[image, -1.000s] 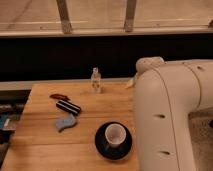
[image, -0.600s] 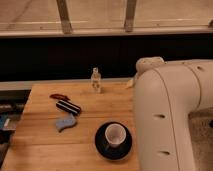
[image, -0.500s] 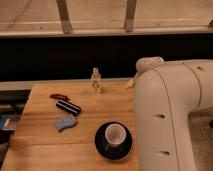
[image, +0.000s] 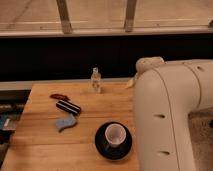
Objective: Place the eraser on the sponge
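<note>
The small black oblong eraser (image: pixel 68 107) with light stripes is laid on the wooden desk (image: pixel 45 145), just behind the flat light-blue wavy sponge (image: pixel 65 123), not on it. The pincer is outside the view, so its state cannot be told; only the bulky white arm (image: pixel 170 120) is seen at the right.

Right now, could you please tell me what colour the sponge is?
The sponge is light blue in the camera view; the gripper is out of view.

Office-like break area: wooden table (image: pixel 42 145), cup (image: pixel 114 134), glazed wall (image: pixel 95 12); pincer hidden.

Arm (image: pixel 170 115) at right; gripper seemingly hidden
</note>
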You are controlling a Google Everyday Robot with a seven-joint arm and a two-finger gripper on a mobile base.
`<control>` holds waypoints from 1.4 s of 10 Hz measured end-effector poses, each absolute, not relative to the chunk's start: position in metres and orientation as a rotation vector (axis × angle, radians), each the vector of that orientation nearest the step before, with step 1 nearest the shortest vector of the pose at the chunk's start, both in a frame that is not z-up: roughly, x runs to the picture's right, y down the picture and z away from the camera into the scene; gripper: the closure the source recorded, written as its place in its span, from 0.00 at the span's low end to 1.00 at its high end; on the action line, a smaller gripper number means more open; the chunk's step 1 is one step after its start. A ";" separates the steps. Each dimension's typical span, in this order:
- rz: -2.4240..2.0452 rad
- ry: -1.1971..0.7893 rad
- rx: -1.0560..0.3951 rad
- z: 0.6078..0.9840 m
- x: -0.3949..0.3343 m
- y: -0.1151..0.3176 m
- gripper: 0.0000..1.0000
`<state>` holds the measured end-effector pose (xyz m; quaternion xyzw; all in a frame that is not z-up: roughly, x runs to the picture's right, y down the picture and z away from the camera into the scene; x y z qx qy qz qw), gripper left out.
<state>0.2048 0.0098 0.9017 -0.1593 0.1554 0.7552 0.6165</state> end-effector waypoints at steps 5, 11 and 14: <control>1.739 0.358 -0.367 0.902 0.204 0.010 0.26; 1.739 0.358 -0.367 0.902 0.204 0.010 0.26; 1.700 0.364 -0.394 0.903 0.195 0.013 0.26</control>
